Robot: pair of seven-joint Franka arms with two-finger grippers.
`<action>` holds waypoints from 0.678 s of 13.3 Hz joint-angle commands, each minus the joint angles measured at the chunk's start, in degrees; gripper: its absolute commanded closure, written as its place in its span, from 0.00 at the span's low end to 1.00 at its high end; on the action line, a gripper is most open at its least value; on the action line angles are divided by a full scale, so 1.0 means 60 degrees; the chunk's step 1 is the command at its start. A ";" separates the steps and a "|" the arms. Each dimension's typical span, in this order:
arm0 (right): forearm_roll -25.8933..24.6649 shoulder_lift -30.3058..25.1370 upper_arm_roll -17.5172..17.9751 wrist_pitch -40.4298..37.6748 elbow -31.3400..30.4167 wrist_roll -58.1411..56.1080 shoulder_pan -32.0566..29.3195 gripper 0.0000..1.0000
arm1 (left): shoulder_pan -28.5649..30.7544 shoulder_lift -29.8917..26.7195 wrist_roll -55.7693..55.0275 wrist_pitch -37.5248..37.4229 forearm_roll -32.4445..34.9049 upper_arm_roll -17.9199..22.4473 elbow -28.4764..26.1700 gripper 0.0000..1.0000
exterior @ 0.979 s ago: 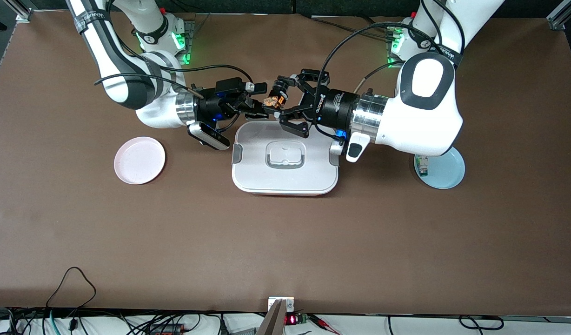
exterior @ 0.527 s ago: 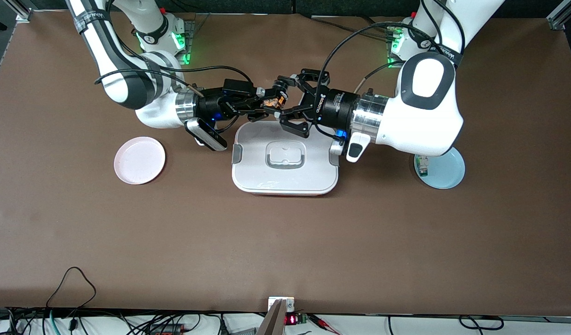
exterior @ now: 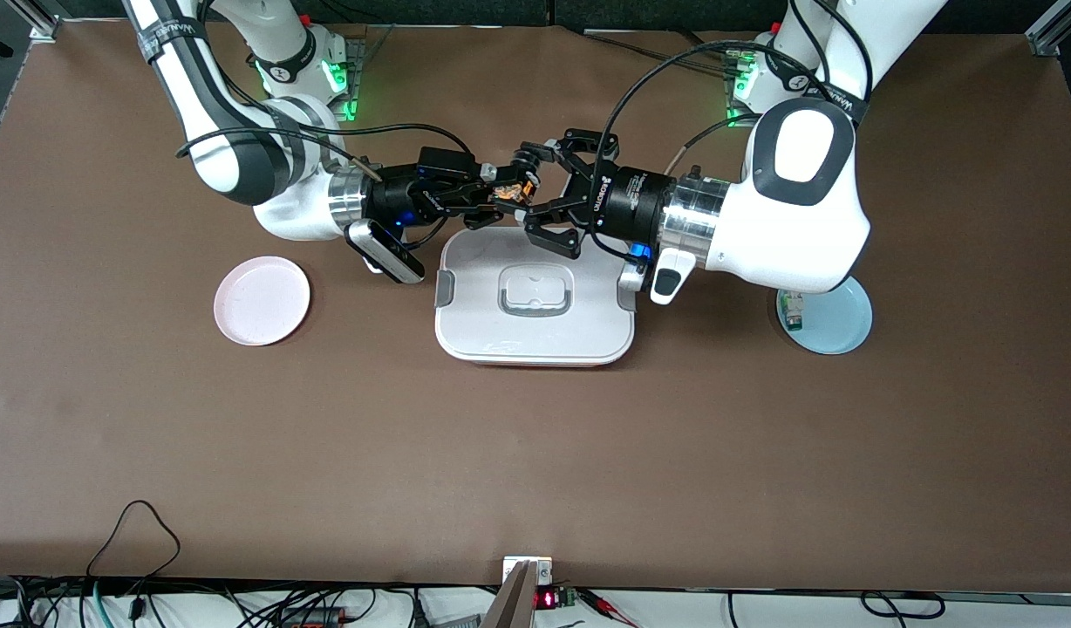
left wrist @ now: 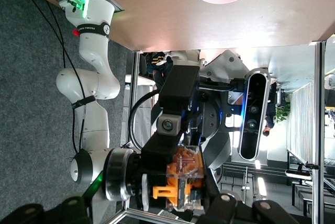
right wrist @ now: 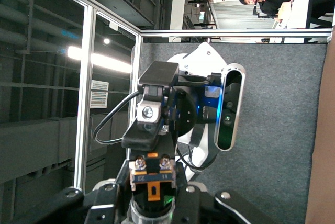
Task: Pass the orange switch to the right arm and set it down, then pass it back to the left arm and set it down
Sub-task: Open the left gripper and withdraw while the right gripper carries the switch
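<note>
Front view: the left hand [exterior: 525, 194] and right hand [exterior: 492, 195] meet above the box [exterior: 535, 301]'s robot-side edge, both clenched on the orange switch [exterior: 509, 191] held between them, clear of the worktop [exterior: 535, 453].

The box [exterior: 534, 296] sits mid-table between two plates: one plate [exterior: 262, 300] toward the right arm's end, the other plate [exterior: 830, 319] toward the left arm's end, with a small part [exterior: 793, 312] lying on it.
</note>
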 commanded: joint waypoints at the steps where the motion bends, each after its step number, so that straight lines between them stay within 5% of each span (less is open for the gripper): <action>1: 0.0184 0.0010 0.0025 0.0121 0.0123 -0.0300 0.0005 0.77 | -0.0086 0.0040 -0.0219 -0.0013 0.0008 0.0088 0.0328 0.00; 7: -0.0034 0.0025 0.0025 0.0135 0.0138 -0.0242 -0.0344 0.77 | -0.0101 0.0157 -0.0336 -0.0028 0.0170 0.0059 0.0564 0.00; 9: -0.1375 0.0025 0.0011 0.0222 0.0196 -0.0154 -0.0870 0.77 | -0.0086 0.0157 -0.0336 -0.0028 0.0170 0.0059 0.0549 0.00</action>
